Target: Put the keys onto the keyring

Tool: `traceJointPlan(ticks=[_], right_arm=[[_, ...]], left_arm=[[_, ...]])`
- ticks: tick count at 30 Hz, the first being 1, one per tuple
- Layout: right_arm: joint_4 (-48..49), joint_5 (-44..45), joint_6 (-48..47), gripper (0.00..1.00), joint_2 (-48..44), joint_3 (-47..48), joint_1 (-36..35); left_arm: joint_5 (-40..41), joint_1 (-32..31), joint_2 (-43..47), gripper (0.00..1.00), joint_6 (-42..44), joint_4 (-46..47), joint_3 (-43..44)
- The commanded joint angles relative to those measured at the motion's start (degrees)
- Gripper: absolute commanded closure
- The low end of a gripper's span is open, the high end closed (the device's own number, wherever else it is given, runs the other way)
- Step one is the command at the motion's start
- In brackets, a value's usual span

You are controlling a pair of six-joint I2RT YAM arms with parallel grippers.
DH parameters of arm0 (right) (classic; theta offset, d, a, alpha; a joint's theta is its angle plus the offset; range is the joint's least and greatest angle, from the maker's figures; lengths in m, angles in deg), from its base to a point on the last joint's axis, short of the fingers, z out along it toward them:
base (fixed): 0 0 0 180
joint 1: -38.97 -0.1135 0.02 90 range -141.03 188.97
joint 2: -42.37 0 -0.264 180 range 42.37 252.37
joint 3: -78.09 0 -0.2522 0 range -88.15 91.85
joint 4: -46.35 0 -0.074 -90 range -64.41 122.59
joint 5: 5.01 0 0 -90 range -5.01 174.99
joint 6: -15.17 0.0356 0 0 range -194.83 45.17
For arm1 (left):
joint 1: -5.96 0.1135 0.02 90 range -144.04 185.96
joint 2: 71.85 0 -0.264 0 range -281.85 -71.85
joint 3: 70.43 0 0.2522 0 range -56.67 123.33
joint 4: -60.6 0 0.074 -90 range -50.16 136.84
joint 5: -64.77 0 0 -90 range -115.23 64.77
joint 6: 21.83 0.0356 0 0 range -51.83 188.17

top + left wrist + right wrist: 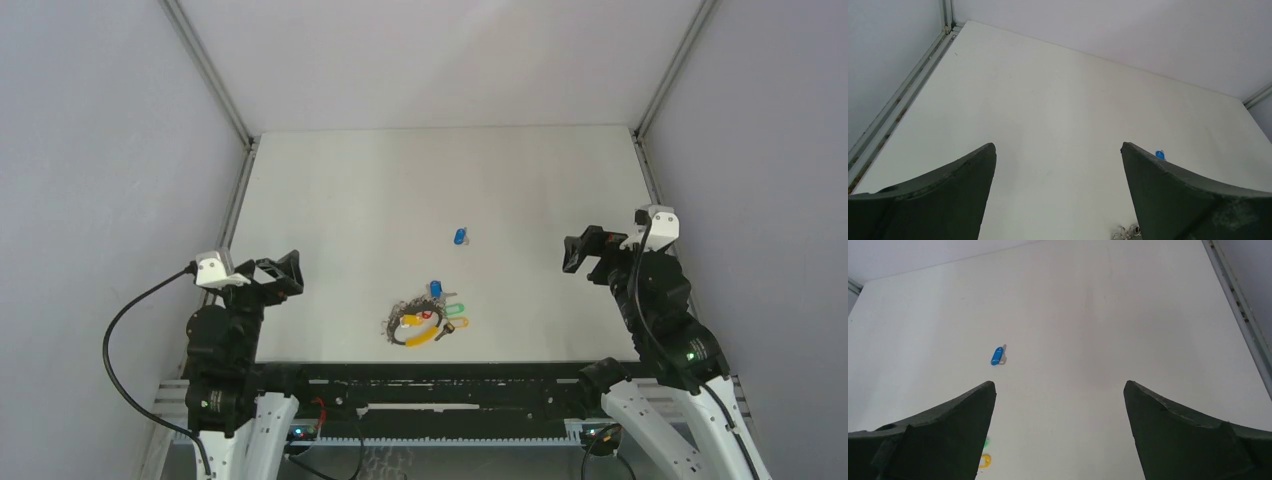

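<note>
Both arms are mostly black, with fat round joints. The left arm and the right arm each grow out of a white base, one under each end of the black rail. Each arm has a little white box near its tip. A thin black cable loops out left of the rail. A tiny green light glows above the rail's right end. The left gripper has dark grey fingers shaped like curved fins, dull and a bit scuffed. The right gripper looks the same.
</note>
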Motion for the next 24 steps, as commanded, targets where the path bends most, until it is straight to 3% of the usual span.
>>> traceJointPlan(ticks=[1,8,17,21,24], right_arm=[[2.2,-1.6,-1.1,0.0,-0.4,0.0,0.1],[3.0,-5.5,-1.7,0.0,-0.7,0.0,0.0],[2.9,-16.4,-2.5,0.0,2.3,0.2,-1.1],[3.9,-19.5,-1.6,0.0,3.9,-0.7,-1.8],[6.2,-23.7,-1.2,0.0,6.1,-2.1,-3.1]], left_arm=[[-1.3,0.6,0.3,0.0,0.6,2.7,-0.9],[-6.2,0.6,-2.8,0.0,-0.9,1.9,-0.3],[-17.7,0.4,-10.1,0.0,-10.0,-0.7,0.2],[-17.7,-2.1,-11.3,0.01,-13.6,-0.3,-2.6],[-13.5,-8.0,-12.9,0.04,-16.5,1.0,-5.8]])
